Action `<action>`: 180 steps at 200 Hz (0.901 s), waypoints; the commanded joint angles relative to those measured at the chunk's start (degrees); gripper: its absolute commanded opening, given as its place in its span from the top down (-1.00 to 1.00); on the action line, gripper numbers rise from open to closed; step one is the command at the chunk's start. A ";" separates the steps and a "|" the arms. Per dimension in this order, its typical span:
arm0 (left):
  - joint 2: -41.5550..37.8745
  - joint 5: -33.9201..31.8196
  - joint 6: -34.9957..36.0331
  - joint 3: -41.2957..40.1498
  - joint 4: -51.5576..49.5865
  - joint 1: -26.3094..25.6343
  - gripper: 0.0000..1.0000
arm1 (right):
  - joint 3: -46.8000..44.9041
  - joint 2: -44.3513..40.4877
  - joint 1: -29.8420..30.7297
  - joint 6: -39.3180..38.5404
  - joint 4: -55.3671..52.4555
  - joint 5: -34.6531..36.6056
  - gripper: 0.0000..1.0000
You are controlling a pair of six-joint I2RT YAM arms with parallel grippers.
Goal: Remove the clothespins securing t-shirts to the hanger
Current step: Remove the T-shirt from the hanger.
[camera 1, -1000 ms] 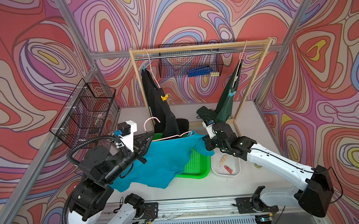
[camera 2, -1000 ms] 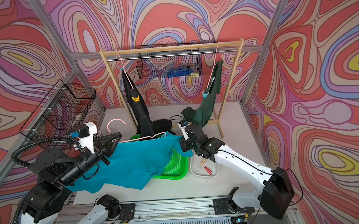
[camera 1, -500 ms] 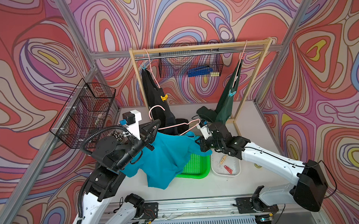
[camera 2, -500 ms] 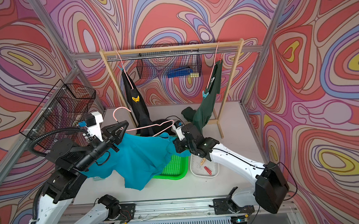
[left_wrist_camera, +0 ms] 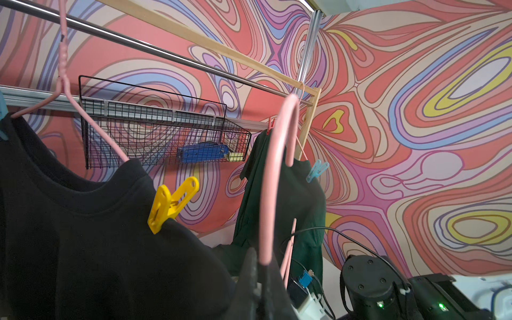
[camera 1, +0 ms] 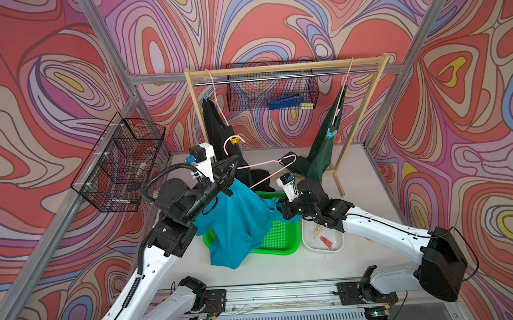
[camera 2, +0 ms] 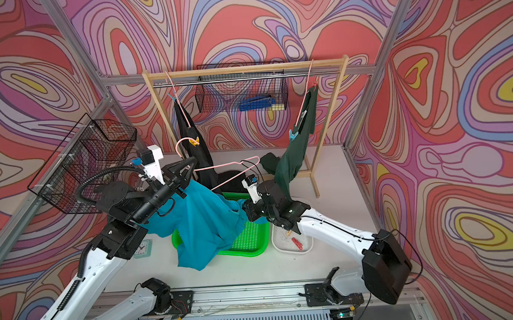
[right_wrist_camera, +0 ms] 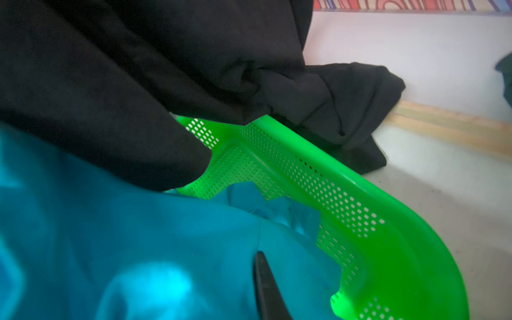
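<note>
Swirly walls (camera 1: 273,23) — limp turquoise t-shirt (camera 1: 237,221), perforated green tray (camera 1: 279,234)

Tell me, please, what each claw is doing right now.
Left claw: closed on the pink hanger.
Right claw: at the turquoise t-shirt, state cannot be told.

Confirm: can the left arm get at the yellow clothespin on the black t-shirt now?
Probably not yet. The yellow clothespin is close ahead of the left gripper with nothing between, but that gripper is shut on the pink hanger, turquoise t-shirt hanging below. It would need to release first.
</note>
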 commanded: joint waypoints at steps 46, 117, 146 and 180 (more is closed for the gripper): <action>6.28 -1.61 -1.92 1.88 11.83 -0.31 1.00 | 0.55 0.14 0.83 -0.44 2.93 -6.48 0.46; 13.15 -5.79 -3.15 4.49 20.52 -3.22 1.00 | 2.98 -0.45 2.14 -1.64 2.23 -11.82 0.16; 16.30 -8.06 -2.85 5.82 24.17 -4.62 1.00 | 2.10 -1.45 2.27 -1.69 3.19 -15.57 0.12; 19.65 -9.93 -3.91 7.43 27.74 -5.39 1.00 | 3.53 0.63 5.46 -1.40 3.79 -17.25 0.09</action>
